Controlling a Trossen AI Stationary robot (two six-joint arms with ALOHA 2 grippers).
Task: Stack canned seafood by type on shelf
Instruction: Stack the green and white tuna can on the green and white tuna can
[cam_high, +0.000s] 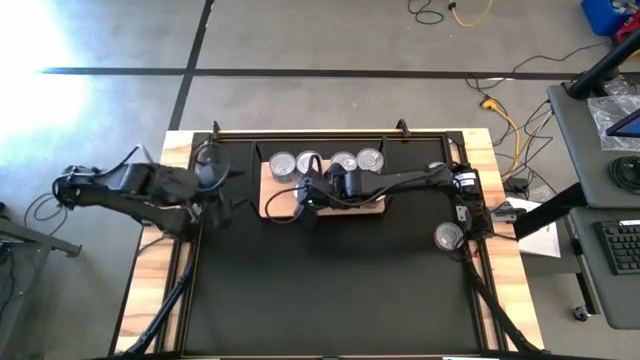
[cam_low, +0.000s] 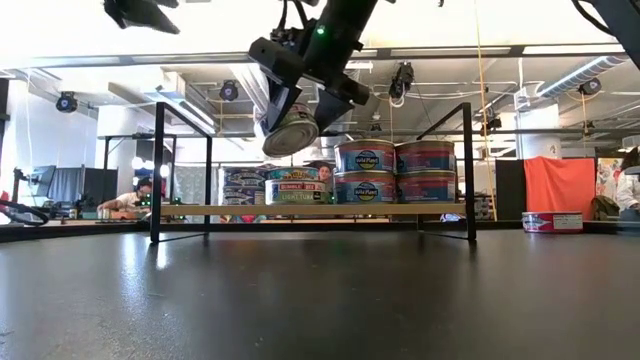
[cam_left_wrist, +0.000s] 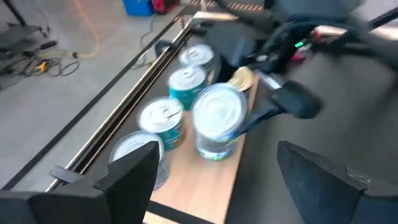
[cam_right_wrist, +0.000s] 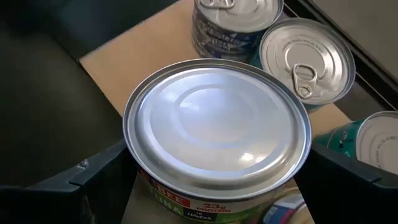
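My right pincer (cam_right_wrist: 214, 180) squeezes a round silver tin (cam_right_wrist: 216, 127) by its hard, slippery sides above the light wooden shelf (cam_low: 310, 210). My left pincer (cam_left_wrist: 214, 177) waits open.

Open-plan robotics lab, concrete floor (cam_high: 330, 40), loose cables (cam_high: 505, 110), ceiling ducts (cam_low: 590, 70), desk keyboard (cam_high: 622, 245)

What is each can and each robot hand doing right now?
right gripper: shut on the held can, above the shelf.
held can: lifted, tilted.
stacked cans: upright, in twos on the shelf.
lone can: on the mat, off the shelf.
left gripper: open, empty.
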